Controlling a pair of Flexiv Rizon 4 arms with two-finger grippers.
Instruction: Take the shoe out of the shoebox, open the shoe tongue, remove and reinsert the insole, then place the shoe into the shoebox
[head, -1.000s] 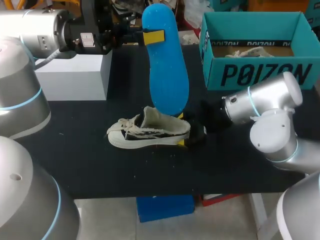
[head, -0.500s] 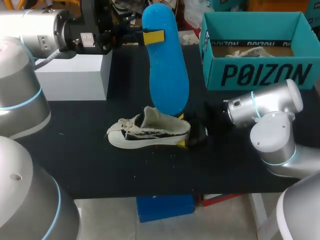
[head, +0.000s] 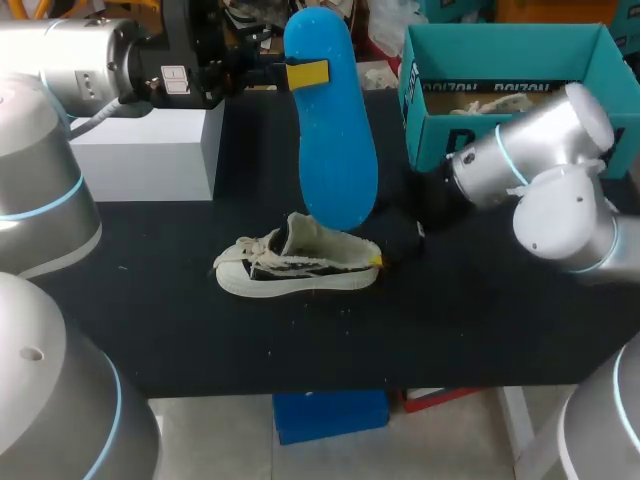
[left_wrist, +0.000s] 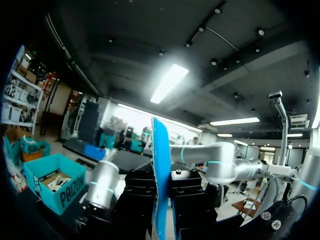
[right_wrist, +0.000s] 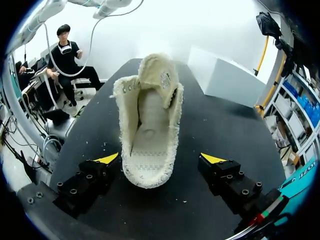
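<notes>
One shoe (head: 298, 268), one insole (head: 335, 150), one shoebox (head: 425, 122), one white block (head: 150, 150).

We note a black table (head: 150, 330), its top dull and flecked with pale specks, a white block (head: 140, 155) standing at its far left side

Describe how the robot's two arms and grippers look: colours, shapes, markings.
Both arms, left arm and right arm, are rounded silver-grey tubes with thin light-blue rings at the joints. The left gripper and right gripper are black, blocky, with bolted fingers ending in yellow tips.
</notes>
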